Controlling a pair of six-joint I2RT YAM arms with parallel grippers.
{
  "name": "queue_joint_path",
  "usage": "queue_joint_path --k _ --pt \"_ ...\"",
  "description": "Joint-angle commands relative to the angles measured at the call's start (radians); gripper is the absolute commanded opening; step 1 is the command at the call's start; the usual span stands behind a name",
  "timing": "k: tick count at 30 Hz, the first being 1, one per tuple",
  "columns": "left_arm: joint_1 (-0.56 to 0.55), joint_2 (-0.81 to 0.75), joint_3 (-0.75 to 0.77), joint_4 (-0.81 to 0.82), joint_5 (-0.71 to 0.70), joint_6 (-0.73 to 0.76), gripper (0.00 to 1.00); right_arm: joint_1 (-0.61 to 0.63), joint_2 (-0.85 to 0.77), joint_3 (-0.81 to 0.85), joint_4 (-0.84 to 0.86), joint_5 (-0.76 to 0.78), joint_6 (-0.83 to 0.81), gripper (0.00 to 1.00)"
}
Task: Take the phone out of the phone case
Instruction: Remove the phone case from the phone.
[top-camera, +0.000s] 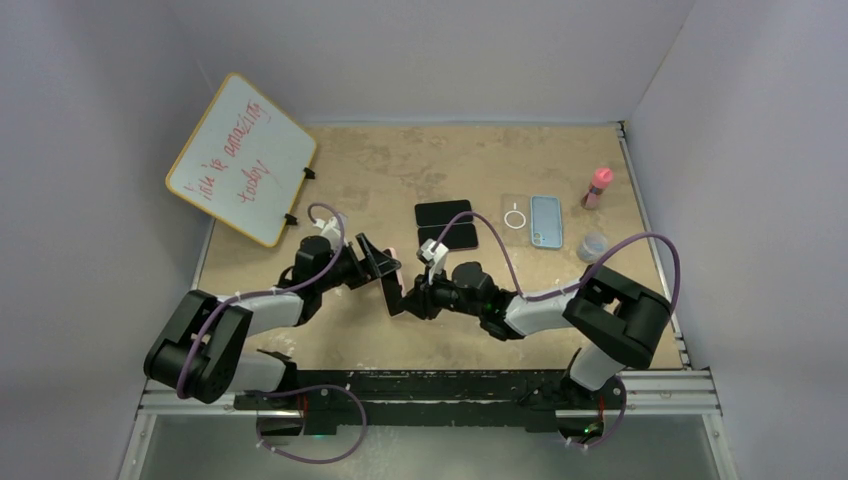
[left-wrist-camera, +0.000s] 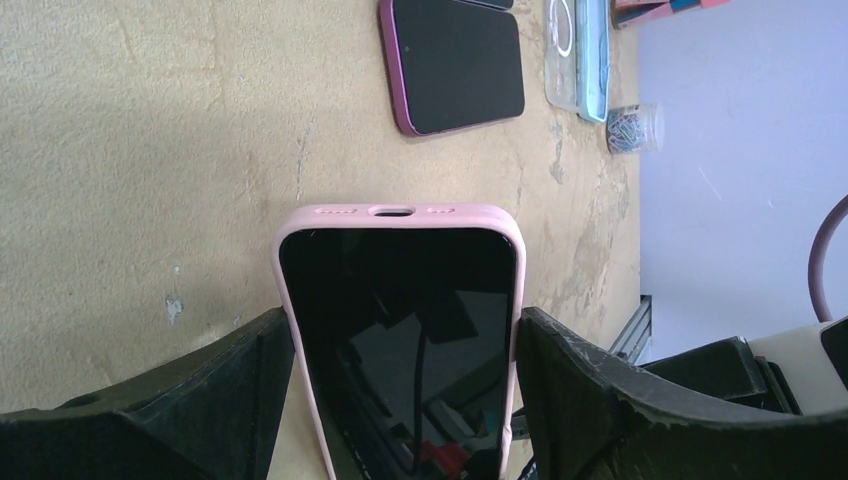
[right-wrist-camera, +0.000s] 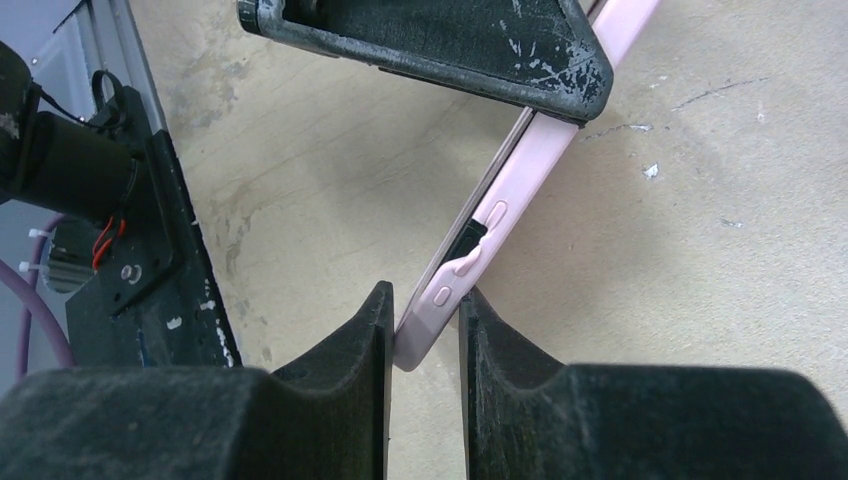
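Observation:
A phone (left-wrist-camera: 400, 330) with a dark screen sits in a pink case (left-wrist-camera: 395, 212). My left gripper (left-wrist-camera: 400, 400) is shut on its long sides and holds it tilted above the table; it also shows in the top view (top-camera: 385, 268). My right gripper (right-wrist-camera: 425, 330) is shut on the lower corner of the pink case (right-wrist-camera: 520, 180), near its side buttons. There the case edge stands slightly off the phone, showing a dark gap. In the top view the right gripper (top-camera: 420, 295) meets the phone (top-camera: 395, 290) from the right.
Two dark phones (top-camera: 445, 225) lie beyond the grippers, one with a purple edge (left-wrist-camera: 460, 65). A clear case (top-camera: 515, 218), a light blue case (top-camera: 546, 221), a pink bottle (top-camera: 598, 187) and a small cup (top-camera: 593, 247) are at right. A whiteboard (top-camera: 243, 158) leans at back left.

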Motion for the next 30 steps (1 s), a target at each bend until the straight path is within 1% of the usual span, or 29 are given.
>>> queue_joint_path --k 1,4,7,11,16,21,22,26,30 --pt "-0.025 0.011 0.053 0.048 0.04 -0.018 0.34 0.057 -0.009 0.034 0.215 0.014 0.034 0.0" --pt "-0.03 0.001 0.053 0.019 0.013 -0.014 0.45 0.057 -0.014 0.021 0.235 0.116 0.101 0.0" --pt "-0.033 -0.012 0.054 -0.014 -0.017 -0.005 0.51 0.058 -0.021 0.014 0.23 0.187 0.146 0.0" --pt "-0.039 -0.025 0.059 -0.055 -0.051 0.004 0.58 0.058 -0.027 0.023 0.178 0.263 0.18 0.0" --pt "-0.047 -0.029 0.059 -0.06 -0.066 -0.006 0.64 0.058 -0.016 0.032 0.158 0.293 0.218 0.0" --pt "-0.056 -0.016 0.051 -0.026 -0.058 -0.027 0.7 0.058 -0.003 0.032 0.164 0.314 0.256 0.0" --pt "-0.057 -0.011 0.048 -0.015 -0.056 -0.035 0.75 0.058 0.001 0.03 0.169 0.316 0.263 0.0" --pt "-0.058 0.013 0.015 0.063 -0.041 -0.074 0.8 0.057 0.004 0.025 0.184 0.333 0.283 0.0" --pt "-0.059 0.028 0.002 0.074 -0.059 -0.102 0.88 0.058 0.006 0.02 0.188 0.341 0.289 0.0"
